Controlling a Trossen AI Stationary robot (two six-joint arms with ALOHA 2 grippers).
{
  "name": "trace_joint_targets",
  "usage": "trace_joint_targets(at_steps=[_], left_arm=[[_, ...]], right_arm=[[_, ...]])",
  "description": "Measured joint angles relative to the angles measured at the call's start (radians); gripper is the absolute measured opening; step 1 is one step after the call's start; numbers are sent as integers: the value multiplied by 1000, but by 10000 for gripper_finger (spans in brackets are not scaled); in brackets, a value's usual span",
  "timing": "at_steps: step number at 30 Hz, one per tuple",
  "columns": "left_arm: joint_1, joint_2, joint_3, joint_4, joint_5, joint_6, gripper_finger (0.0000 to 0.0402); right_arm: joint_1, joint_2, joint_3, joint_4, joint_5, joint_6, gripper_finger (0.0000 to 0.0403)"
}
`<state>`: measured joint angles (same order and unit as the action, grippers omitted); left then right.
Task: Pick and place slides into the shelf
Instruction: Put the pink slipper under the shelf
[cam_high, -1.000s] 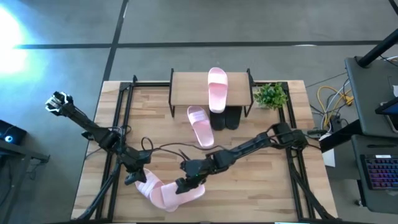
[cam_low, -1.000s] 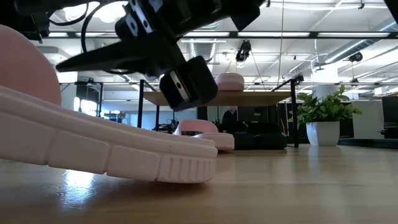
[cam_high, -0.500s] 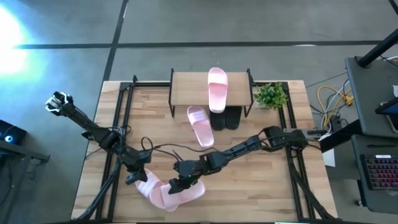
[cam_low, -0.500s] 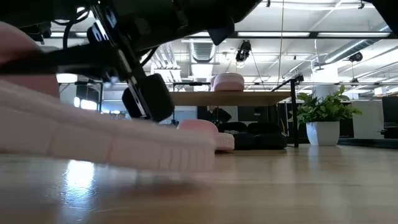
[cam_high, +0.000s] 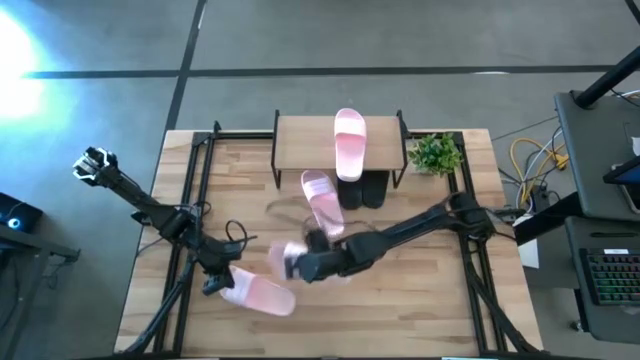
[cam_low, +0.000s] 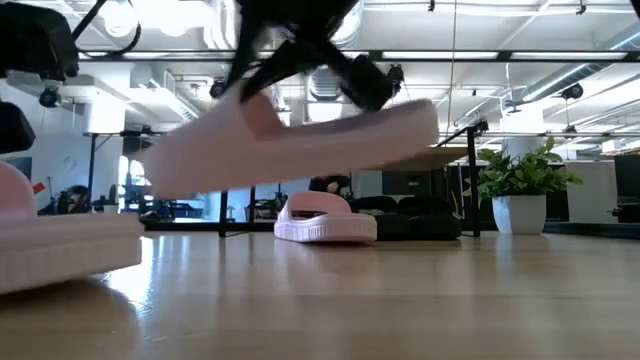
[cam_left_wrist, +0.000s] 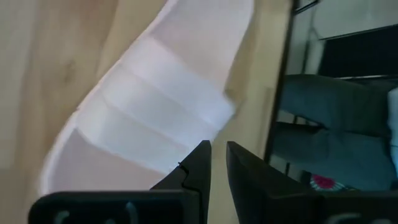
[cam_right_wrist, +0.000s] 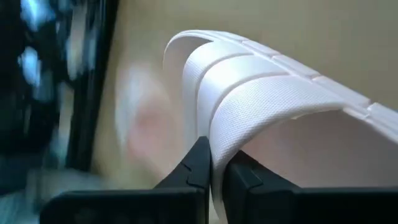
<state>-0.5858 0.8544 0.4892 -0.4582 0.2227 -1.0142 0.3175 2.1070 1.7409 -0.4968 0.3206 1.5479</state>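
Observation:
My right gripper (cam_high: 298, 263) is shut on a pale pink slide (cam_low: 300, 140), held in the air over the table's middle. A second pink slide (cam_high: 256, 294) lies flat on its sole near the front edge. My left gripper (cam_high: 214, 286) is at its left end, fingers shut (cam_left_wrist: 217, 163); I cannot tell whether it touches. A third pink slide (cam_high: 322, 203) lies on the table before the shelf (cam_high: 305, 140). A fourth (cam_high: 349, 143) lies on the shelf's plank. Two black slides (cam_high: 363, 190) sit under it. My right gripper pinches the slide's wide strap (cam_right_wrist: 219, 127) between its two fingers, at the strap's edge, one finger under the strap and one on top. The fingers come from above. The slide hangs below them, lifted clear of the table, nearly level with its right end a little higher.
A small potted plant (cam_high: 434, 153) stands right of the shelf. Black frame rails (cam_high: 200, 190) run along the table's left and right sides. Cables (cam_high: 250, 240) lie between the arms. Bare wood shows at the front right.
My right gripper has risen and gone toward the table's far edge with the upper pink slide. That slide lay on the other pink slide and now hangs clear of the table. The other slide stays on the table by my left gripper.

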Motion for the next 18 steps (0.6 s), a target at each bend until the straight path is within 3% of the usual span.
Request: trace_joint_targets(at_steps=[4,8,10,14,18], left_arm=[[0,1,-3,-52,-3,3,36],[0,1,-1,-56,-46,8,36],[1,0,0,-54,-66,8,36],[1,0,0,-52,-77,6,36],[1,0,0,-51,-79,5,36]], right_arm=[[-27,-49,-6,-73,254,154,13],[-69,-41,-17,-75,406,292,13],[-98,-18,-21,-70,411,362,13],[-145,56,-28,-64,316,435,13],[-156,102,-29,66,252,475,21]])
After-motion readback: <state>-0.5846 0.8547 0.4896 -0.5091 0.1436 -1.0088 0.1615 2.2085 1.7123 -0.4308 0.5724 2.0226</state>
